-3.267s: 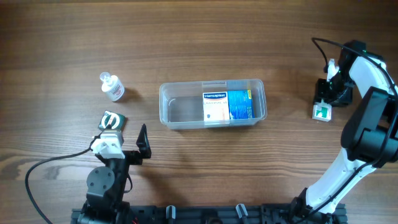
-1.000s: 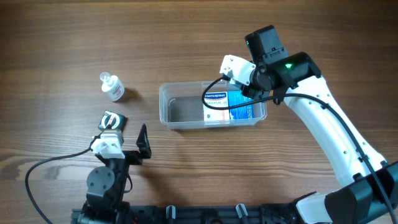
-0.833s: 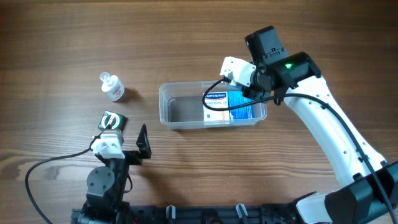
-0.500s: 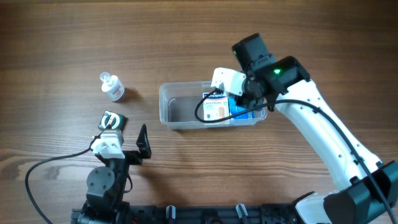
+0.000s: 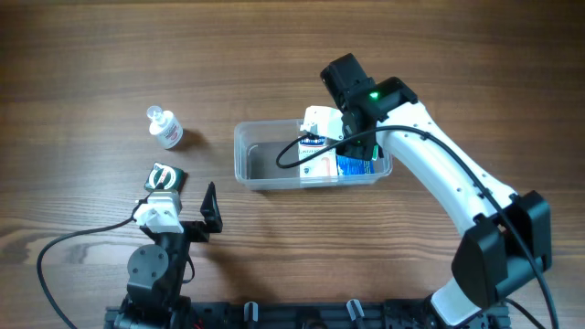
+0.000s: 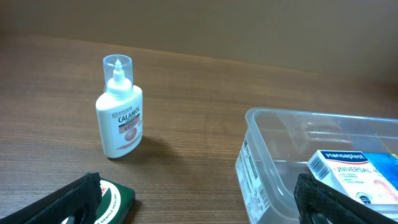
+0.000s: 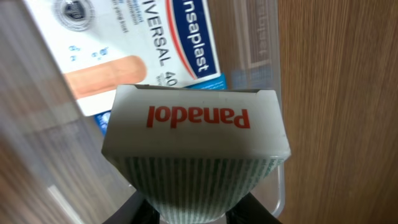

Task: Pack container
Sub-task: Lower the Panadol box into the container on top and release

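Observation:
The container (image 5: 265,166) is a clear tub in the middle of the table, seen also from the left wrist (image 6: 261,163). A blue and white Hansaplast box (image 5: 355,164) lies flat in its right half. My right gripper (image 5: 334,142) hangs over the tub, shut on a white Panadol box (image 7: 196,124) with green stripes. That box sits above the Hansaplast box (image 7: 155,43), close to the tub's wall. My left gripper (image 5: 187,192) rests open near the front left, nothing between its fingers (image 6: 199,202).
A white Calamol bottle (image 5: 165,128) stands upright left of the tub (image 6: 119,112). A dark green box (image 5: 167,175) lies beside the left gripper's left finger (image 6: 118,199). The left arm's cable trails along the front left edge.
The right arm has carried the Panadol box from the far right of the table to over the tub, and slid further left in the last second. The left arm has not moved.

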